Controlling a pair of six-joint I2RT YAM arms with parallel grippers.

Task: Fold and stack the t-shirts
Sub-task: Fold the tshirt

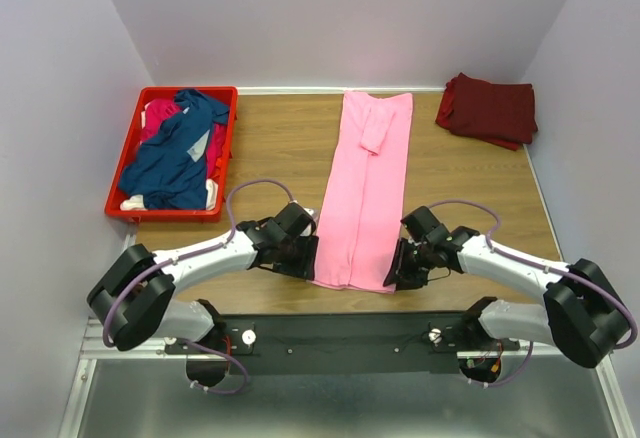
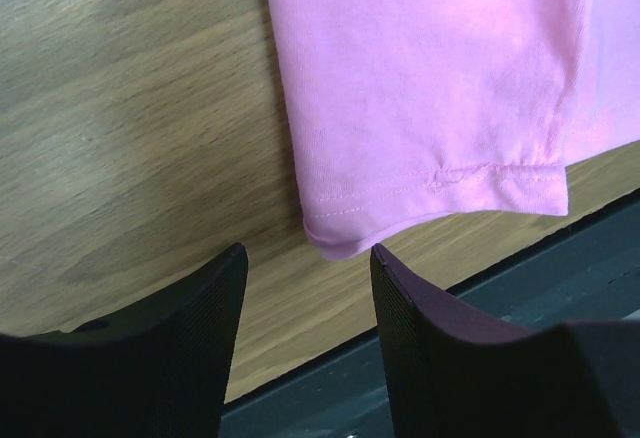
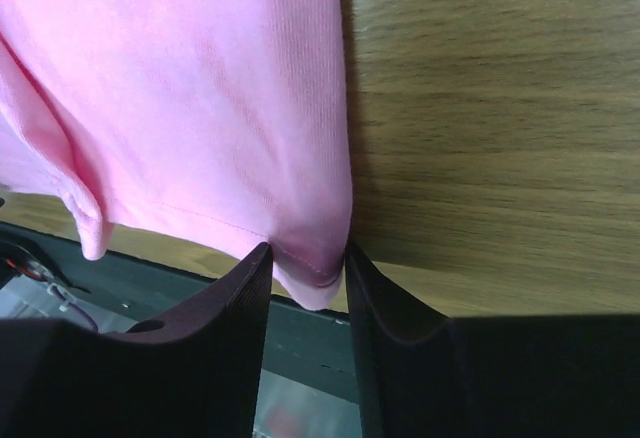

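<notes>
Progress partial: maroon shirt (image 1: 488, 110) sat folded far right; pink shirt (image 1: 365, 188) lay lengthwise-folded on tabletop (image 1: 270, 148); navy shirt (image 1: 180, 153), magenta shirt (image 1: 160, 113) crumpled in crate (image 1: 120, 208). Left fingers (image 2: 190, 328) apart beside pink's near left corner. Right fingers (image 3: 215, 328) straddled right corner; clamped or not, couldn't tell.

1. Tabletop (image 1: 270, 138): wood-grain surface, light walls on three sides.
2. Far left corner: red plastic crate (image 1: 229, 148) sits flat on the wood, long side running front to back.
3. Centre: light pink t-shirt (image 1: 365, 198), folded lengthwise into a narrow strip, lies flat from the far edge almost to the near edge. One sleeve is folded over on top at the far end. Its near right hem corner stops just short of the near edge.
4. Far right corner: dark maroon t-shirt (image 1: 488, 108), folded into a compact stack, well apart from the pink strip.
</notes>
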